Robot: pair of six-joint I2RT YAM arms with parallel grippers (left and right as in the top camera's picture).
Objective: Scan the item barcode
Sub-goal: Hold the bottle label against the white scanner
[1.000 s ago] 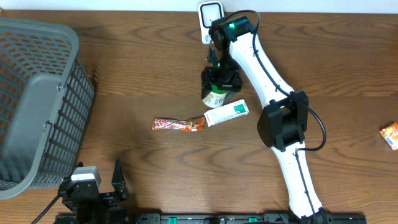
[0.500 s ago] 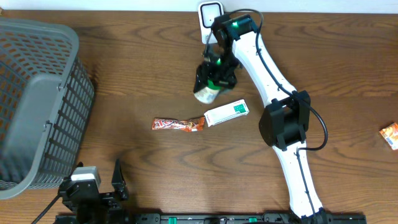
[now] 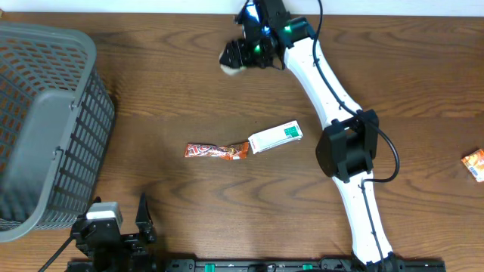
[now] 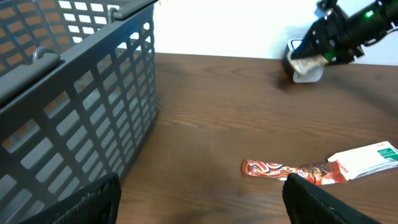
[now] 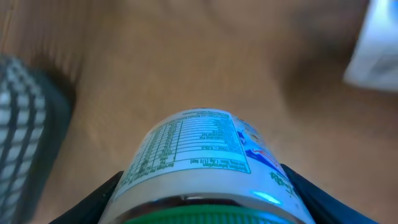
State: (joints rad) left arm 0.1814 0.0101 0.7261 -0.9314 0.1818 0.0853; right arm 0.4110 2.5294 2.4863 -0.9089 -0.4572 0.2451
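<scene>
Nearest the base, the left gripper (image 4: pixel 205 196) sits raised above the front left of the table (image 3: pixel 151 91). Its fingers (image 4: pixel 93 202) stand well apart with nothing between them. To its left is a grey basket (image 3: pixel 91 143), open side up, with slatted walls. In mid-table a red bar (image 3: pixel 217 151) lies flat, its right end touching or just beside the left end of a white and green box (image 3: pixel 275 137), which lies at a slight angle. An orange packet (image 3: pixel 475 164) lies well apart at the right edge. Farther back, the right arm reaches to the far edge, where the right gripper (image 3: pixel 253 51) is clamped on the bottle (image 3: pixel 231 59), the item under task. The bottle is white with a green cap and is held tilted, base pointing left and away from the gripper. It appears to be lifted off the wood, with a shadow beneath it in the left wrist view. In the right wrist view both fingers (image 5: pixel 99 199) press its sides near the cap, and the label's printed table faces the camera. No barcode can be made out. A blurred white unit (image 5: pixel 378 50) lies beyond the bottle to the upper right.
</scene>
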